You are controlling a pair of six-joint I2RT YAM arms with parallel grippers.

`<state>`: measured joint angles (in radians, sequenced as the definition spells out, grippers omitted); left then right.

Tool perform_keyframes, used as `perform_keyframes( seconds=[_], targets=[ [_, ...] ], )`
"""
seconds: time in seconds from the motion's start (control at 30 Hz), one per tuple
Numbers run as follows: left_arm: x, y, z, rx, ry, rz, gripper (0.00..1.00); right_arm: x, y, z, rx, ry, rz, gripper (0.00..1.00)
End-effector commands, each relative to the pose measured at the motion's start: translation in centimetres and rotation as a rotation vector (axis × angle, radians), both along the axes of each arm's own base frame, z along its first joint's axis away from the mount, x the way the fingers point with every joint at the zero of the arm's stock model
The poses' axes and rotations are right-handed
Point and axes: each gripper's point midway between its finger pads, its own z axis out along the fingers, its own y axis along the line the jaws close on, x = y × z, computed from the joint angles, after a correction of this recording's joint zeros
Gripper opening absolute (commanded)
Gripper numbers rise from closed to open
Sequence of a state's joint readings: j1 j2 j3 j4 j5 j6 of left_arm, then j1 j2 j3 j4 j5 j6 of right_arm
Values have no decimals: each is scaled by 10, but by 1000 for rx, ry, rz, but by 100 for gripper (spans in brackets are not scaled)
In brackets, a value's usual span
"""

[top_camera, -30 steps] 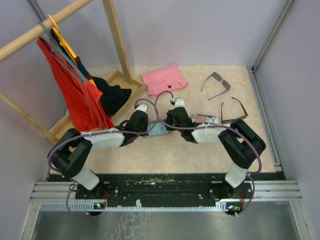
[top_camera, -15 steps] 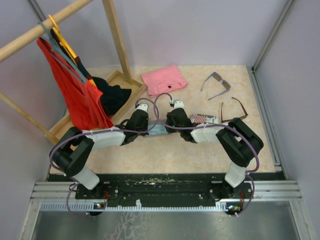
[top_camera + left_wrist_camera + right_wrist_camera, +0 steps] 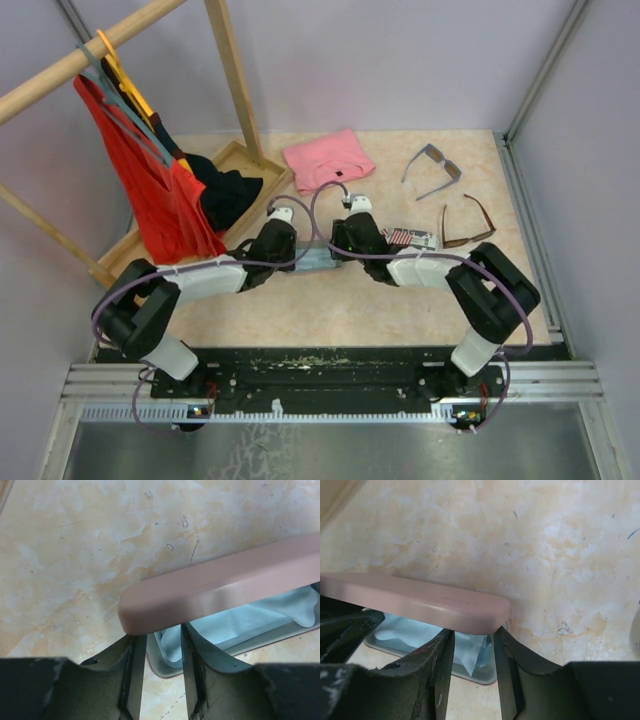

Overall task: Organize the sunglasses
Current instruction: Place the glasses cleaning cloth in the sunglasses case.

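Right, both arms reach in toward the middle of the table (image 3: 300, 310), wrists almost nose to nose over the case (image 3: 318, 262). On my left wrist camera the left gripper (image 3: 159, 645) sits at one end of it. The jaws are parted, a clear gap between the fingers (image 3: 129, 675), and they are clamped on nothing. The pink lid (image 3: 215, 587) stands raised, slanting across the view just above the fingertips. Beneath it the base lies open with the blue cloth (image 3: 240, 622) bunched inside, and the base's corner shows in the gap between the fingers.

Over on the right wrist camera it is the mirror picture. The right gripper (image 3: 471, 640) is at the opposite end, released too, fingers apart, with the rounded lid end sitting right over the tips. I cannot tell whether the tips actually touch the lid's underside on either side.

Now the sunglasses. Both pairs lie on the far right part of the table, well apart from both grippers. The grey-blue pair (image 3: 440, 161) is farther back, arms unfolded. The brown pair (image 3: 482, 217) lies nearer, close to the right wall, also unfolded. The flag case (image 3: 410, 238) sits just left of the brown pair, between it and the right gripper.

Far of the case lies a pink garment (image 3: 328, 158). At far left stands the rack (image 3: 225, 60) with a red top (image 3: 150, 190) hanging over the tray (image 3: 235, 155).
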<state>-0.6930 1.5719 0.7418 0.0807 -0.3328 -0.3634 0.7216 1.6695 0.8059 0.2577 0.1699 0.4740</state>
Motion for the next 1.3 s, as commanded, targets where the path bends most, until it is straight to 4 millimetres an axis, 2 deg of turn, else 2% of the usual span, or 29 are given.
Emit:
perform_keyframes(
  seconds=[0.0,0.17,0.3,0.43,0.57,0.7,0.87,0.93,1.27],
  targets=[
    [1,6,18,-23,-39,23,42,11,-6,42,45,-101,-29,38],
    [-8,12,23,-39,-43,30,44,0,-3,48,80,-93,17,37],
    [-15,10,29,-89,-49,13,30,-12,10,47,127,-53,96,27],
    [-19,8,36,-135,-65,13,14,-18,16,44,170,-35,117,11],
    [-24,-10,41,-231,-69,-51,1,-20,26,41,213,-20,146,2],
    [-20,-29,41,-285,-72,-108,0,-15,32,37,235,-5,129,0],
    [-8,-39,29,-257,-41,-114,0,-12,36,30,224,23,126,0],
    [-5,-43,25,-246,-26,-120,0,-12,36,17,204,50,124,0],
    [6,-40,7,-170,12,-74,0,-6,34,4,166,74,98,0]
  ],
)
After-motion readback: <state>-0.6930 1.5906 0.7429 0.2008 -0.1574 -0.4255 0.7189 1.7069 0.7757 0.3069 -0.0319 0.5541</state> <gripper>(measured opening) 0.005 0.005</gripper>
